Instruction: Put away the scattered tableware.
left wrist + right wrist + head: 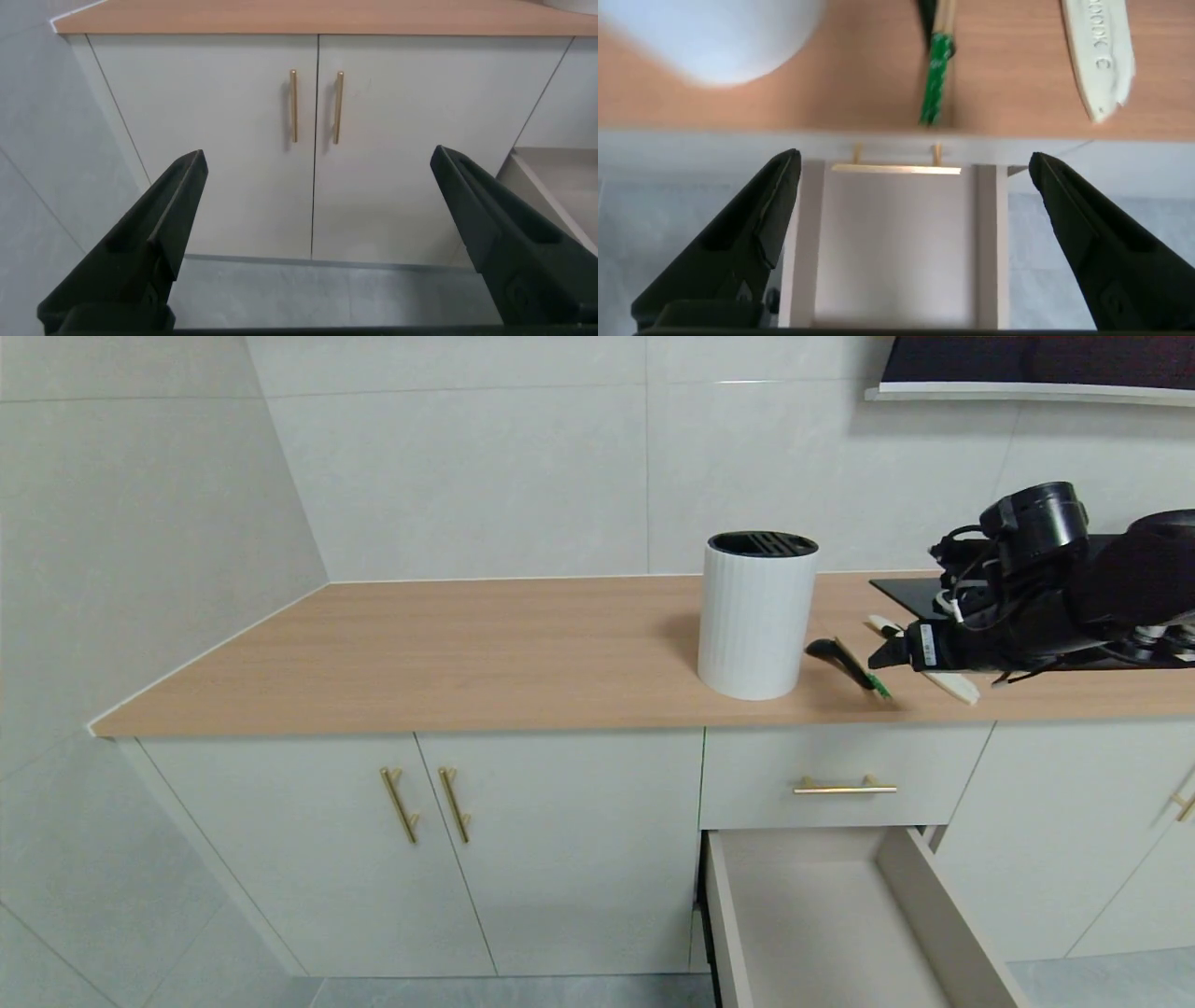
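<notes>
Clearly the right gripper (885, 658), jaws spread wide, is the nearer; the green-tipped chopsticks lie on the counter (467, 653) just beside the white holder (754, 616), centred ahead of that gripper's gap, long axis pointing toward the front edge.

The holder (754, 616) is white with fine vertical ribbing and a black slotted top. Under it, the countertop (467, 644) is light brown wood grain. Just beside the holder, a black spoon lies alongside tan wooden chopsticks with green twisted-pattern tips. Farther from the holder, a flat utensil (954, 687) is cream-white. Below the holder, the cabinet doors (560, 840) are off-white with brass-gold handles (400, 805), and the drawer (822, 933) is pale beige inside. The left gripper (313, 252) and right gripper (910, 247) are black.
</notes>
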Tool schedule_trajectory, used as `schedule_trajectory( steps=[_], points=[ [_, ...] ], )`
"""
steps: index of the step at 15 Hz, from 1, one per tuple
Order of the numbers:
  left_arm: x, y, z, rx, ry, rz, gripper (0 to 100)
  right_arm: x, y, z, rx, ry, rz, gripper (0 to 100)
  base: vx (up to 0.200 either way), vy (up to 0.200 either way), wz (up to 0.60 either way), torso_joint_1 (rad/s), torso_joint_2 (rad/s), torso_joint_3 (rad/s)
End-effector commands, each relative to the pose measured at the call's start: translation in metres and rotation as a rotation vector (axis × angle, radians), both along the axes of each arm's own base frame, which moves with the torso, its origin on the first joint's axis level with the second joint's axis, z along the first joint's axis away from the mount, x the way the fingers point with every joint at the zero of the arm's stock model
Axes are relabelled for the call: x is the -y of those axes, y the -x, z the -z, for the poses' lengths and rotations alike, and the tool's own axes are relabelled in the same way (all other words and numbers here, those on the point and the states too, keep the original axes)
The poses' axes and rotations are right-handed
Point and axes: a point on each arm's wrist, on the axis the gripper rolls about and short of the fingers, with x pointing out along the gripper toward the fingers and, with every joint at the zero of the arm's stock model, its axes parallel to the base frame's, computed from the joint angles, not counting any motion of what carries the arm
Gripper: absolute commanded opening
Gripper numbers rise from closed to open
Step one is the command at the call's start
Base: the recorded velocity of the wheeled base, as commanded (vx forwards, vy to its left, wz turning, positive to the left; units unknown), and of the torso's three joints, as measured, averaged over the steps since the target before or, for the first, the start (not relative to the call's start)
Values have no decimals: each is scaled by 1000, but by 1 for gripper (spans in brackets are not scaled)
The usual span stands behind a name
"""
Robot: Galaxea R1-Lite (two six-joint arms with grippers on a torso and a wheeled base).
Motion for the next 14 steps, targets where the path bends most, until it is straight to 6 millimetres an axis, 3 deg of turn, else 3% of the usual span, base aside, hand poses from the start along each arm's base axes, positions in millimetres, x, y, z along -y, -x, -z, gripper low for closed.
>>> schedule_trajectory(
  steps=[1, 8, 14],
  points=[
    [0, 0, 0, 0, 1, 0, 100, -1, -30, 30, -52, 3, 17, 100, 0, 0, 0, 0, 0, 0],
    [0, 0, 0, 0, 1, 0, 100, -3, -54, 56, -72, 22, 47, 100, 0, 0, 0, 0, 0, 0],
    [0, 0, 0, 0, 1, 0, 100, 1, -60, 58, -64, 21, 60, 100, 0, 0, 0, 0, 0, 0]
  ],
)
